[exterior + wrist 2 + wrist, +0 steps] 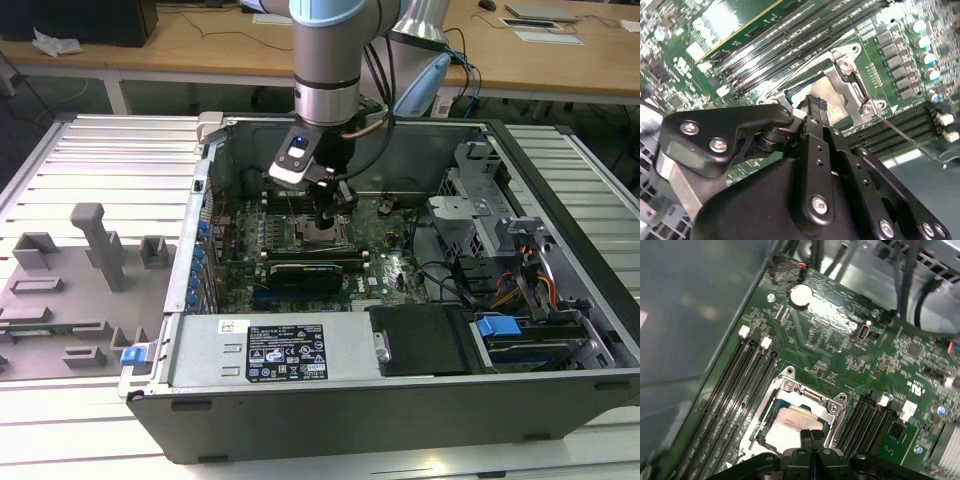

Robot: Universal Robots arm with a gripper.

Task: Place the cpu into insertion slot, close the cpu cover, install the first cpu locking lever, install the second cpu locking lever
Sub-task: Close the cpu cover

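Observation:
In the exterior view my gripper (328, 212) reaches down into the open computer case, right over the insertion slot (312, 236) on the green motherboard. Both wrist views show the cpu (790, 421) (832, 94), dull silver, lying inside the slot. The silvery cpu cover (812, 395) (852, 75) lies flat around it, its window framing the chip. My gripper (811, 436) (814, 102) is shut, its black fingertips pressed together with nothing between them, at the edge of the cover. A thin wire locking lever (902, 136) runs out from the slot's corner.
Black memory slots (740, 390) flank the socket on both sides. A grey power-supply box (270, 350) fills the case's near side, with drive bays and cables (500, 270) at the exterior view's right. Grey fixtures (90, 250) stand on the table outside the case.

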